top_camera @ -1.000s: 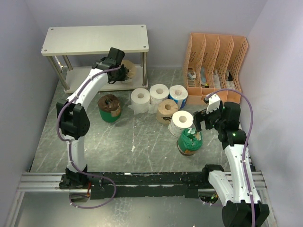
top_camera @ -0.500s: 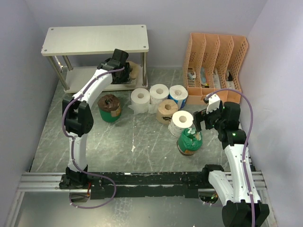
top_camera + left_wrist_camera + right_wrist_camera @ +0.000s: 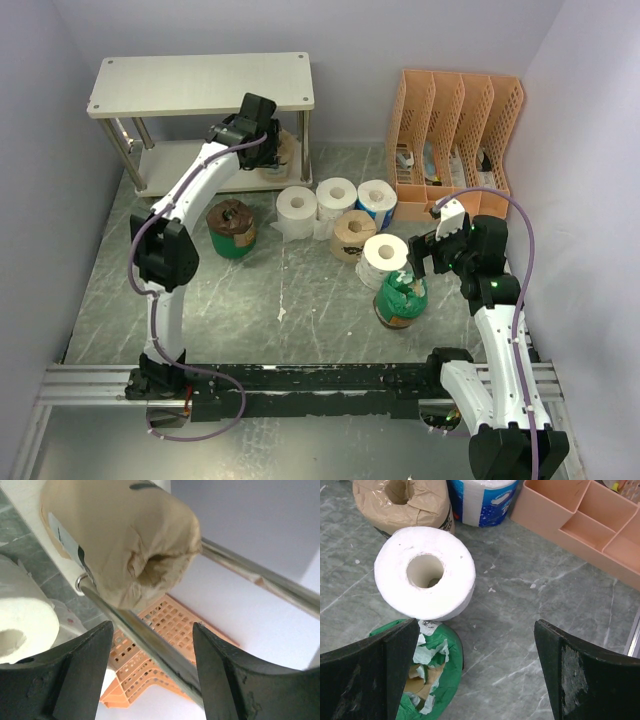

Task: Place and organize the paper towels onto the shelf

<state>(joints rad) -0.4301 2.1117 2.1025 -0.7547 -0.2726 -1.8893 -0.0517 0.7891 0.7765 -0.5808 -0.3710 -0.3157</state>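
1. Left jaws: spread apart and gripping nothing. The tan roll [image 3: 120, 540] sits just ahead of them on the lower tier of the shelf [image 3: 200, 85], against a metal leg [image 3: 145, 645].
2. Judged step: release and withdrawal. Back out along the approach line. Keep both fingers off the roll and the leg, since a nudge could send the roll off the board edge.
3. Right jaws: wide open and gripping nothing, above a white roll [image 3: 425, 572] that touches a green-wrapped roll [image 3: 430, 665].
4. The other rolls stand on the tabletop [image 3: 300, 300], not yet shelved.
5. Orange organizer [image 3: 460, 130]: its slots hold small items, too small to identify.
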